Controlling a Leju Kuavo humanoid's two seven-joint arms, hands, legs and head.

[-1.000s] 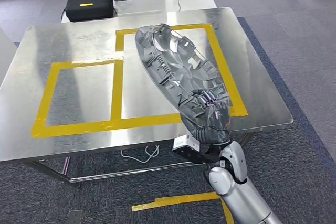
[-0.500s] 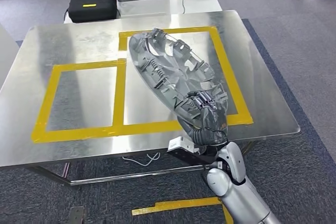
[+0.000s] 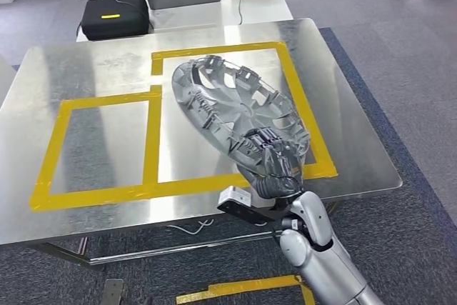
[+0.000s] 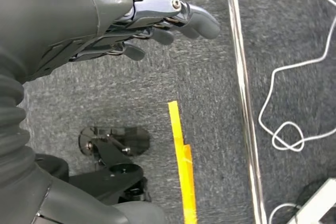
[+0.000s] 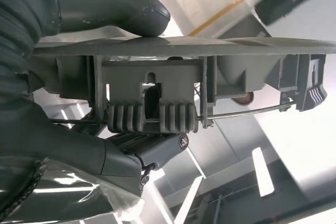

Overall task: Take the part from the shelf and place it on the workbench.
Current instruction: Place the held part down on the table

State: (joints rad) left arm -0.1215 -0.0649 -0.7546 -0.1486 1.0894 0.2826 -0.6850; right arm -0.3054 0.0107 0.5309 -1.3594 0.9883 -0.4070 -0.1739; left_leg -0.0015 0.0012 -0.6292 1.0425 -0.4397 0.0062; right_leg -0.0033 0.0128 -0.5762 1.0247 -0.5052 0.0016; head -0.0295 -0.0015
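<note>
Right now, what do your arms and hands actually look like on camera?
The right arm is glossy silver with rounded joint shells; a small white-and-black box sits at its wrist. The right hand is dark grey, with a ribbed grey wrist cover. The left hand has a thick grey thumb, darker fingers with bare metal links, and the same ribbed cover.

The grey laptop on the back table reads "Lenovo" and bears labels.

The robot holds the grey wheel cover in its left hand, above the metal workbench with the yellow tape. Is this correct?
Not quite: the right hand grips the grey wheel cover, as the head view shows. The left hand hangs over the carpet, holding nothing. The cover is indeed above the taped metal workbench.
</note>
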